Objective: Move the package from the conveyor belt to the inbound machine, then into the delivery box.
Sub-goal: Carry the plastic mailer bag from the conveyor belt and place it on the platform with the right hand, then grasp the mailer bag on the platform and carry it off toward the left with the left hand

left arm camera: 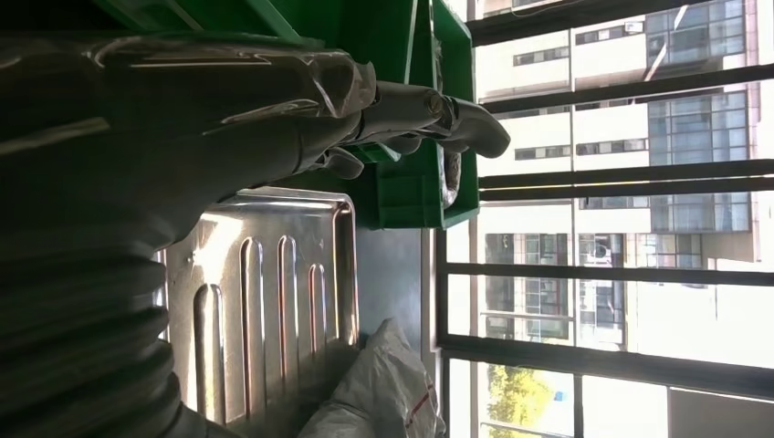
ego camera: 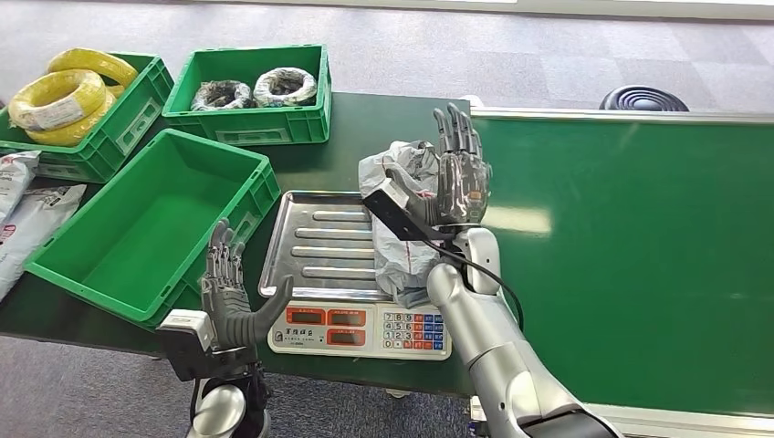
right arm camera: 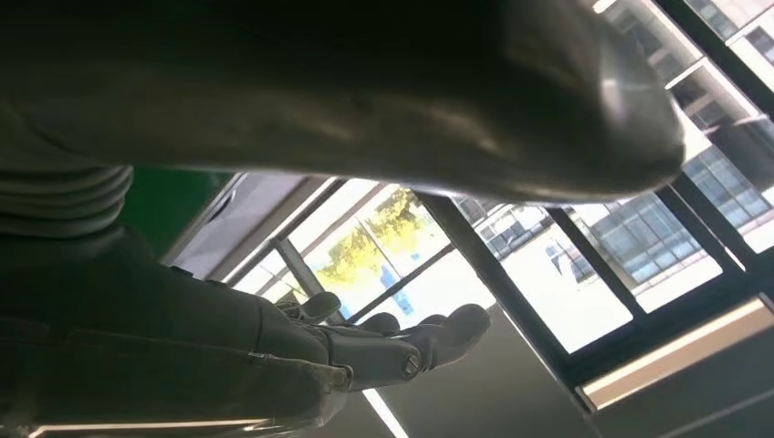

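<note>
The package (ego camera: 402, 255), a crumpled grey plastic bag, lies on the right edge of the steel tray (ego camera: 315, 242) of the weighing machine, whose display and keypad (ego camera: 365, 328) face me. My right hand (ego camera: 461, 178) is raised just right of the package's far end, fingers straight and apart, holding nothing; the right wrist view shows the fingers (right arm camera: 402, 342) bare against windows. My left hand (ego camera: 233, 297) hovers open at the machine's front left corner, beside the empty green box (ego camera: 137, 228). The left wrist view shows the left hand (left arm camera: 274, 119), the tray (left arm camera: 265, 292) and the package (left arm camera: 379, 392).
The green conveyor belt (ego camera: 630, 246) stretches to the right of the machine. At the back left stand a crate with yellow cable coils (ego camera: 64, 100) and a crate with dark coils (ego camera: 251, 91). White bags (ego camera: 18, 201) lie at the far left.
</note>
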Controlling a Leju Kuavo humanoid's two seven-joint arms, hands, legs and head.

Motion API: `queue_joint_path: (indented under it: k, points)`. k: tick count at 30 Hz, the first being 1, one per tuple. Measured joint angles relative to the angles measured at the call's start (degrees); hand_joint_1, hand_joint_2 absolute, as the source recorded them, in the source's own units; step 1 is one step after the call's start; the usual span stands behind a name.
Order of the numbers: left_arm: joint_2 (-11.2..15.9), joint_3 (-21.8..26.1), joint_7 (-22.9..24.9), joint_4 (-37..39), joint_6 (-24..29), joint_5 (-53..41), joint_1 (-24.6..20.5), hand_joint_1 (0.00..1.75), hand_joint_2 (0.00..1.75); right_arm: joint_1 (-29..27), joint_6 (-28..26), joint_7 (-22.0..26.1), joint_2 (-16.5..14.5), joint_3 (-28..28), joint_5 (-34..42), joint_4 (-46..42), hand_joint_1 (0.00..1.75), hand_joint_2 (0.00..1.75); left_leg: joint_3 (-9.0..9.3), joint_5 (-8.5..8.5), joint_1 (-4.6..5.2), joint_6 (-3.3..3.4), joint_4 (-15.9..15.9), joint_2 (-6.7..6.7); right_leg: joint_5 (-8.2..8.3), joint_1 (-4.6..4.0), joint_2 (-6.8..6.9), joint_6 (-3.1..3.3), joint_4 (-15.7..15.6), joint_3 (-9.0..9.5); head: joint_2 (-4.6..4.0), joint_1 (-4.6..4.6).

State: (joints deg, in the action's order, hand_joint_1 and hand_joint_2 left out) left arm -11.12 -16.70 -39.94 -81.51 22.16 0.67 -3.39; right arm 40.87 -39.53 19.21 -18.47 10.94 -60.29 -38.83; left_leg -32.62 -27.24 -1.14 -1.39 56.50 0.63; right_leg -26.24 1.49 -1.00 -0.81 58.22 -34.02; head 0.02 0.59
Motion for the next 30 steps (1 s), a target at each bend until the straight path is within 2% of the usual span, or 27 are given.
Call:
queue_joint_path:
  k: [5,9,11,14,17,20,23,26,30]
  points:
    - [-0.08,0.54,0.41,-0.34,-0.29,-1.0,0.19,0.0,1.75,-4.6,-0.16,2.0,0.04,-2.13,1.95,-14.3,0.0,0.0,0.0,0.0,0.01,0.0,0.0,0.0,0.0,0.01,0.01,0.0,-0.01,0.0,0.0,0.0]
    - [-0.09,0.85,0.87,-0.93,-0.8,-2.15,0.49,0.0,1.75,-10.39,-0.19,10.23,-0.7,-5.48,5.68,-29.81,0.0,0.0,-0.01,-0.02,0.01,0.01,0.01,0.07,-0.01,0.01,0.06,-0.01,-0.02,0.0,0.0,0.01]
    - [-0.08,0.95,0.73,-1.49,0.05,-3.31,0.57,0.0,1.75,-13.15,-0.19,12.9,-1.04,-7.15,7.94,-37.2,0.0,0.0,-0.02,-0.03,0.01,0.01,0.0,0.02,-0.01,0.01,0.05,-0.01,-0.02,-0.03,0.0,0.02]
    - [0.26,0.96,0.13,-5.45,5.72,-8.28,0.25,0.0,1.75,-17.47,-0.18,14.78,-1.27,-9.41,12.75,-47.67,0.0,0.0,-0.04,-0.03,0.01,0.01,0.0,0.05,-0.03,0.01,0.06,-0.02,-0.03,-0.04,0.0,0.01]
    - [0.93,0.85,0.72,-11.15,10.54,-15.01,-2.27,0.0,1.75,-21.87,-0.15,16.21,-1.31,-11.37,18.63,-55.21,0.0,0.0,-0.01,-0.04,0.01,0.02,0.0,0.05,-0.03,0.01,0.08,-0.03,-0.04,-0.02,0.0,0.01]
    - [1.07,0.3,6.37,-13.57,9.01,-23.34,-8.31,0.0,1.75,-24.84,-0.13,17.6,-1.38,-13.07,24.08,-57.69,0.0,0.0,0.02,0.0,0.01,0.04,0.0,0.09,-0.01,0.01,0.11,-0.04,-0.05,0.04,0.0,0.01]
    - [1.17,-1.58,14.79,-11.55,3.77,-32.38,-17.72,0.0,1.75,-26.11,-0.11,17.85,-1.42,-14.7,27.09,-57.87,0.0,0.0,0.04,0.12,0.01,0.06,0.03,0.13,0.11,0.02,0.14,-0.12,-0.05,0.06,0.0,0.02]
    - [0.13,-6.11,22.44,-3.6,-3.44,-42.75,-28.23,0.0,1.75,-26.15,-0.1,17.56,-1.42,-16.33,27.68,-57.62,0.0,0.0,0.02,0.2,0.03,0.11,0.11,0.19,0.21,0.04,0.16,-0.22,-0.05,0.12,0.0,0.01]
    - [-2.92,-13.7,25.98,9.62,-8.35,-51.37,-38.3,0.0,1.75,-26.07,-0.1,17.28,-1.42,-18.06,27.55,-57.54,0.0,0.0,-0.03,0.2,0.09,0.14,0.19,0.05,0.3,0.12,0.07,-0.29,-0.05,0.07,0.0,0.0]
